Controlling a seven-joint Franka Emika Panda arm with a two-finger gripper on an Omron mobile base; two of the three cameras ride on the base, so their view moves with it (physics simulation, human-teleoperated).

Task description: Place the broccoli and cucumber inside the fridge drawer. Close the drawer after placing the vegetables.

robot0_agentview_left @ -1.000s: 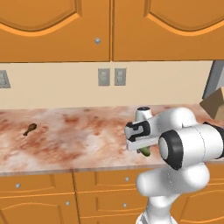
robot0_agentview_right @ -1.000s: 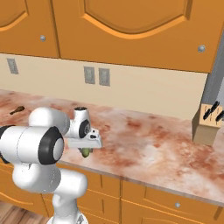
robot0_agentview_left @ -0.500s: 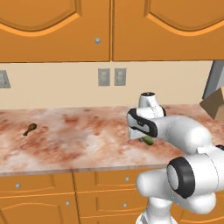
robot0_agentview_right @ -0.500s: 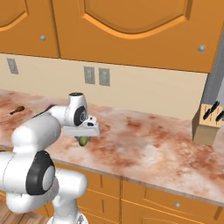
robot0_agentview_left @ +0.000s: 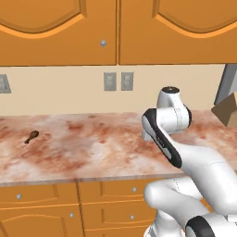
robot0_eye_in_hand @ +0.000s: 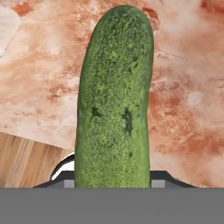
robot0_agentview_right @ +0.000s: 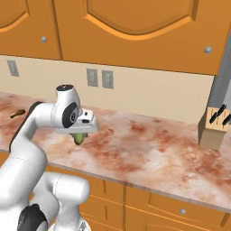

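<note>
Presently the white arm's two-finger gripper (robot0_agentview_right: 80, 135) pinches the slim dark green cucumber (robot0_eye_in_hand: 114, 100), carried lengthwise and clear above the mottled reddish stone counter (robot0_agentview_right: 149, 149), evidently for transfer toward the fridge drawer.

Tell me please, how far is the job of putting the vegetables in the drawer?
Done: nothing stored, as far as these views show. In hand: the claw is shut on the cucumber, carried above the marble counter. Left: drop it in the fridge drawer, fetch the broccoli, then close the drawer.
</note>
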